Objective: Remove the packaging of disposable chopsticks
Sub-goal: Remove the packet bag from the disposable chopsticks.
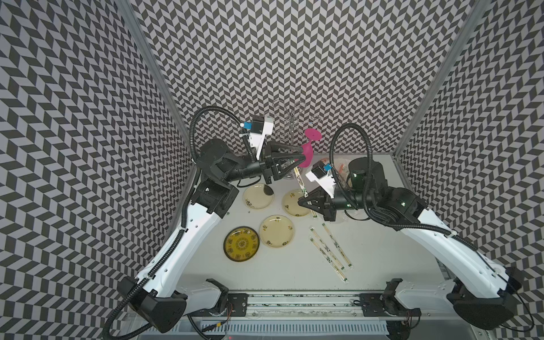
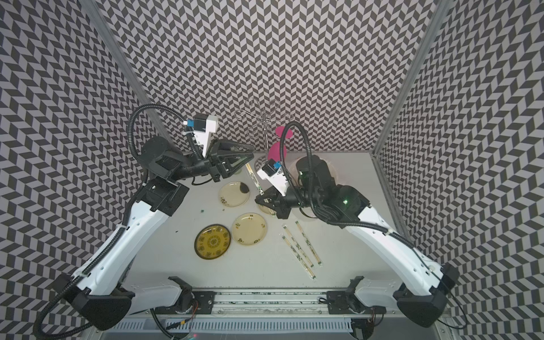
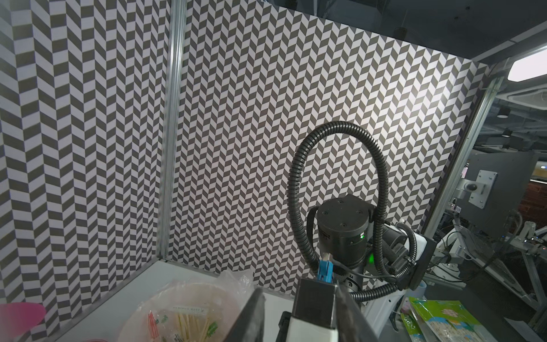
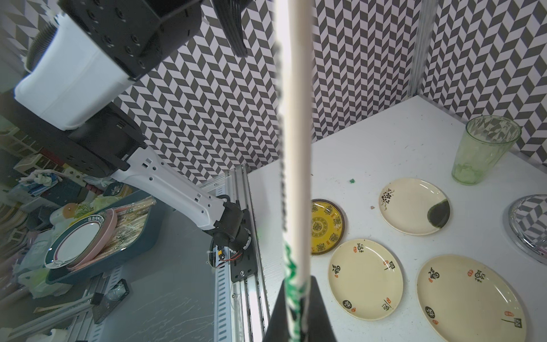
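My right gripper (image 1: 305,197) (image 2: 261,196) (image 4: 296,296) is shut on one packaging (image 1: 300,181) (image 2: 253,176) near its green end, above the plates. The sleeve slants up and back, with the pale disposable chopsticks (image 4: 296,118) still inside it. My left gripper (image 1: 295,162) (image 2: 250,156) is at the sleeve's upper end. One of its dark fingers (image 4: 233,32) stands just beside the sleeve; the other is hidden, so its grip is unclear. Three more wrapped pairs (image 1: 329,250) (image 2: 300,250) lie on the table at the front right.
Three cream plates (image 1: 259,196) (image 1: 276,231) (image 1: 294,203) and a yellow plate (image 1: 241,243) lie mid-table. At the back are a pink goblet (image 1: 309,147), a wire rack (image 1: 291,120), a green glass (image 4: 482,148), and a bag-lined bucket (image 3: 183,308) with short sticks.
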{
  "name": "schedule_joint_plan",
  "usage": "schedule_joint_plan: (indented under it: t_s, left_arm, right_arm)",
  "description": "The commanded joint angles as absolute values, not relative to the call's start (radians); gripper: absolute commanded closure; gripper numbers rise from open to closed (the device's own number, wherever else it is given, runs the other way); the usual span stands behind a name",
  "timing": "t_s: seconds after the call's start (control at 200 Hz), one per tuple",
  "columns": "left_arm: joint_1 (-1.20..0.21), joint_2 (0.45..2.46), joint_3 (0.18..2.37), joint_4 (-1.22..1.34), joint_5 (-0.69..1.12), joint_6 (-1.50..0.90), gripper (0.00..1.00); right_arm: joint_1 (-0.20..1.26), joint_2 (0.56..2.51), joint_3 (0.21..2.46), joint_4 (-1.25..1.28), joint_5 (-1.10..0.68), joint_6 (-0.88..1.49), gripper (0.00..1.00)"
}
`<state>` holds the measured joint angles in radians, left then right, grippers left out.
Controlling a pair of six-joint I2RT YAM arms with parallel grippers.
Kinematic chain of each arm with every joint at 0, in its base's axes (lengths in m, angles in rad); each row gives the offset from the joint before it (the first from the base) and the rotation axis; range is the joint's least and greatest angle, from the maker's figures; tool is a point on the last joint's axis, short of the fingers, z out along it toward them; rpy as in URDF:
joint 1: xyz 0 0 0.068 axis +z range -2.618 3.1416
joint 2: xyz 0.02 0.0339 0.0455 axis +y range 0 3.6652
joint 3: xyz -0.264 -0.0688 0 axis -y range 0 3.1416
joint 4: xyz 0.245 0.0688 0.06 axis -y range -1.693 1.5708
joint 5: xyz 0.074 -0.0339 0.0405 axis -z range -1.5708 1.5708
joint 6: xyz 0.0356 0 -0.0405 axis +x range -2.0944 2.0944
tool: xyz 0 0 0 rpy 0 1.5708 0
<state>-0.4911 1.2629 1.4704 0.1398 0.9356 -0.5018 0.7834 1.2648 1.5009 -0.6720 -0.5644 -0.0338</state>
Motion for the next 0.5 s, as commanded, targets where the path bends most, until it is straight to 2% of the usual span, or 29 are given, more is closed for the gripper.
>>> schedule_joint_plan:
  t_s: [0.0, 0.095, 0.205, 0.265, 0.496]
  left_arm:
    - [-0.489, 1.245, 1.488, 0.118, 0.919, -0.477, 0.53]
    - [-0.489, 1.243, 1.489, 0.119, 0.913, -0.469, 0.54]
    - [-0.489, 1.244, 1.491, 0.126, 0.910, -0.471, 0.74]
    - [-0.489, 1.241, 1.491, 0.131, 0.908, -0.471, 0.80]
    - [-0.489, 1.235, 1.493, 0.138, 0.912, -0.474, 0.82]
  right_arm:
    - [0.790, 1.253, 1.537, -0.642, -0.563, -0.037, 1.00]
    - [0.792, 1.252, 1.539, -0.644, -0.572, -0.036, 1.00]
    - [0.792, 1.247, 1.532, -0.639, -0.574, -0.030, 1.00]
    - [0.793, 1.249, 1.532, -0.641, -0.578, -0.028, 1.00]
    - [0.798, 1.249, 1.525, -0.648, -0.578, -0.028, 1.00]
